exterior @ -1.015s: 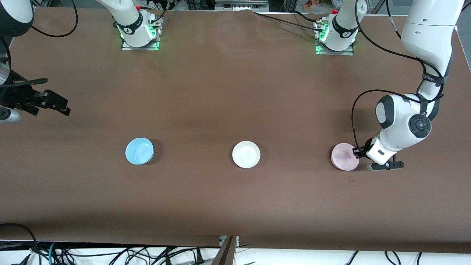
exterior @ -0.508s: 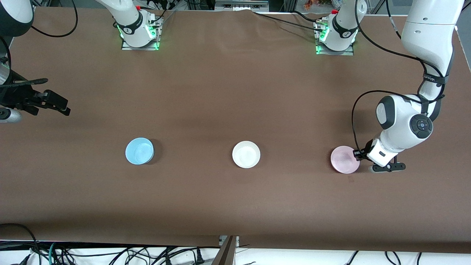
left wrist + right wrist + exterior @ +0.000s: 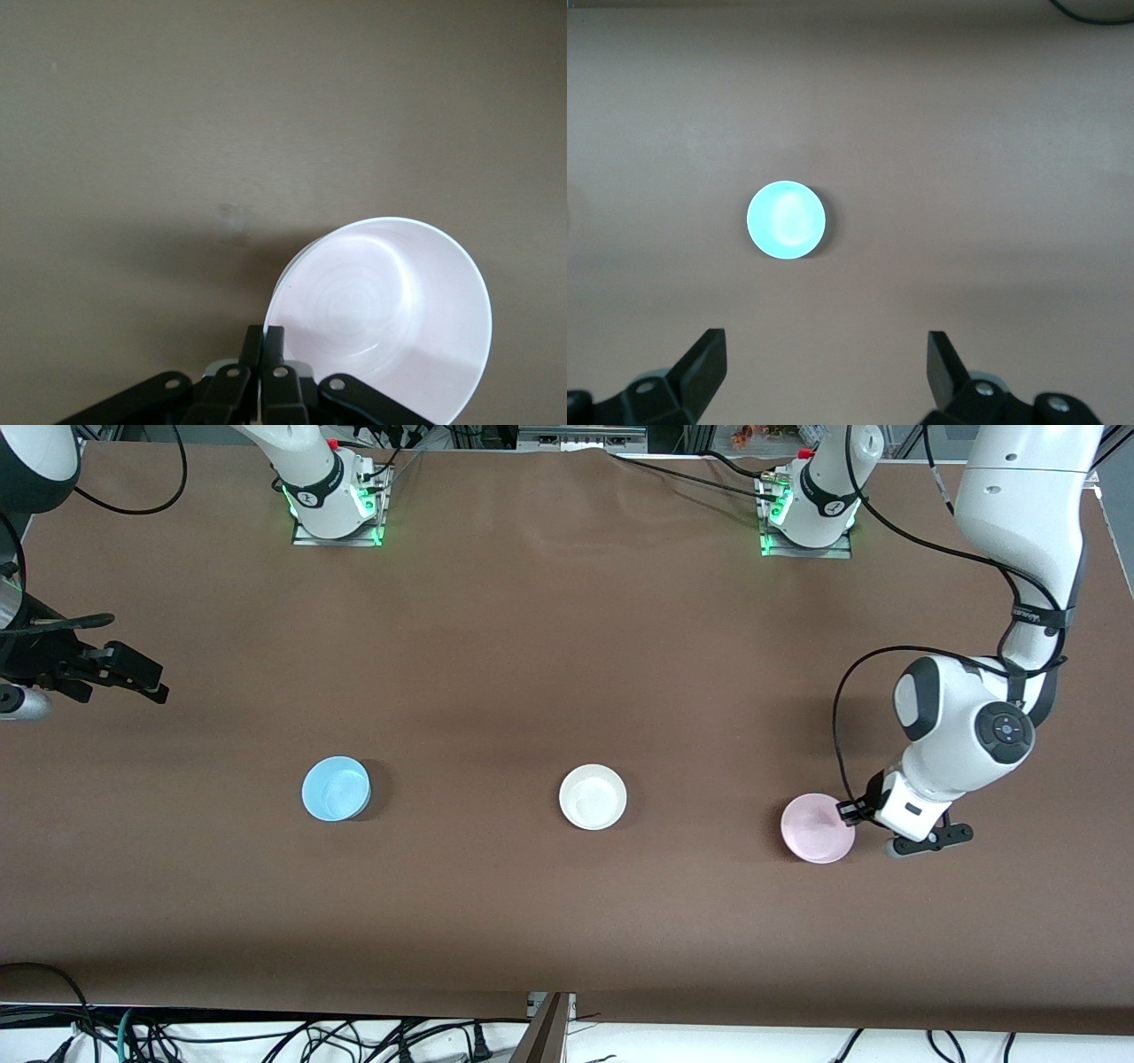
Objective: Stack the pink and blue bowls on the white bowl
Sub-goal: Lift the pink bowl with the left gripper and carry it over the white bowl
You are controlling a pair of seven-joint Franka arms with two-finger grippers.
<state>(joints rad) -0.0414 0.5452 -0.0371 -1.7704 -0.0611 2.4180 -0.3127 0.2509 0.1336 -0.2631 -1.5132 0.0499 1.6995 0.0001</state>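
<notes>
The pink bowl hangs tilted above the table at the left arm's end, pinched by its rim in my left gripper, which is shut on it. In the left wrist view the bowl faces the camera and the fingertips clamp its edge. The white bowl sits at the table's middle. The blue bowl sits toward the right arm's end and shows in the right wrist view. My right gripper is open and empty, up at the right arm's end of the table, where that arm waits.
The brown table carries only the three bowls. The two arm bases stand along its edge farthest from the front camera. Cables lie below the table's near edge.
My left gripper has lifted the pink bowl off the table, tilted it, and carried it a little toward the white bowl. The right arm has not moved.
</notes>
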